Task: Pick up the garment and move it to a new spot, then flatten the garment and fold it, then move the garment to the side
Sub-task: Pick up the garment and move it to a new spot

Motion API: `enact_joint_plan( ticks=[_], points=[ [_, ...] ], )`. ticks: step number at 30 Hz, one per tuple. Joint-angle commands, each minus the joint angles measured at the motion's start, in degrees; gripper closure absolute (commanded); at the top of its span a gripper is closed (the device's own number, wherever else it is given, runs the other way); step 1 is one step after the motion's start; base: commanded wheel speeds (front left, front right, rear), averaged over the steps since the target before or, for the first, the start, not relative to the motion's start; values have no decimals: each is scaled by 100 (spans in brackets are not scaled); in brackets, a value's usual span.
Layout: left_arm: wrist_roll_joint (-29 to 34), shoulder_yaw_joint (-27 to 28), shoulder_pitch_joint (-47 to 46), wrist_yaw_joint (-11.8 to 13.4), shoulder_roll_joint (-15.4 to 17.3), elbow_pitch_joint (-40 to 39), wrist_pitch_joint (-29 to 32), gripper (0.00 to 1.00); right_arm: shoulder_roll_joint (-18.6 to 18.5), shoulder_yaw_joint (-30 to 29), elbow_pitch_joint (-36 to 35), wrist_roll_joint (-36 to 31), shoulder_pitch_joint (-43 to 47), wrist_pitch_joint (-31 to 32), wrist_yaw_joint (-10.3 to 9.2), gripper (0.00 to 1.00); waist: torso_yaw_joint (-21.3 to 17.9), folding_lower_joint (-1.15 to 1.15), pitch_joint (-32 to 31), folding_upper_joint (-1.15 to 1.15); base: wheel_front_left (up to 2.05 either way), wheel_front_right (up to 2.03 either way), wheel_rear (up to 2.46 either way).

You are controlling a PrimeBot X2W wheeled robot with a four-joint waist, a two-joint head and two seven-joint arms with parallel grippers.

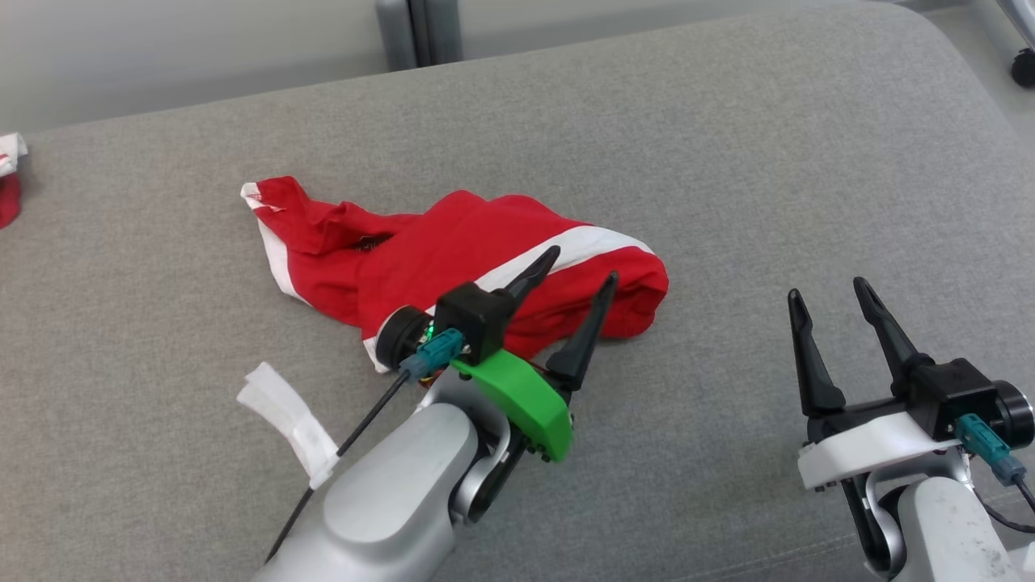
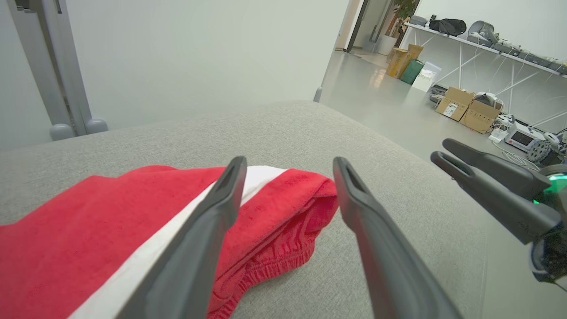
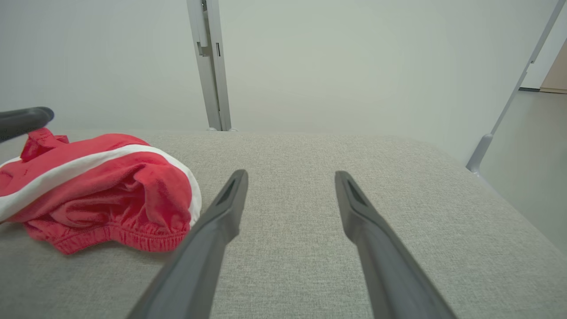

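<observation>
Your left claw [image 1: 582, 268]: fingers spread wide, nothing gripped, poised over elastic-hemmed end of red garment [image 1: 453, 242]; whether it touches cloth, you cannot tell. Your right claw [image 1: 829, 289]: equally wide, empty, above bare grey cushion [image 1: 728, 145], well apart from garment. Garment lies crumpled, white stripe up, mid-cushion. Second red scrap [image 1: 8, 198] sits at cushion's far left edge.

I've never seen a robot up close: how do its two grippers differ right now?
The left gripper sits on a green bracket; the right gripper on a white bracket. The left gripper hangs over the red garment; the right gripper over bare grey cushion. Both stand open, holding nothing.
</observation>
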Motion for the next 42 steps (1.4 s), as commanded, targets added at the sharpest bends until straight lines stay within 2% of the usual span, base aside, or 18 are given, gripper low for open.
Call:
enact_joint_plan(
  ticks=[1, 10, 28, 35, 42],
  points=[
    [200, 161, 236, -15, 89, -91, -18, 0, -19, -17, 13, -55, 53, -28, -6, 0, 122, 0, -144, 0, 0, 0, 0],
    [1134, 1347, 1302, -76, 207, -542, -13, 0, -19, -78, 56, -151, 158, -28, -6, 0, 351, 0, -583, 0, 0, 0, 0],
    [2007, 3943, 3443, -269, 10, -1189, -14, 0, -20, 3, 136, -137, 635, -28, -6, 0, 552, 0, -1131, 0, 0, 0, 0],
    [2168, 4435, 3875, -335, -61, -1318, -14, 0, -20, 58, 200, -134, 731, -28, -6, 0, 569, 0, -1175, 0, 0, 0, 0],
    [2046, 4494, 4079, -355, -73, -1361, -14, 0, -19, 83, 311, -126, 781, -28, -6, 0, 569, 0, -1214, 0, 0, 0, 0]
  ],
)
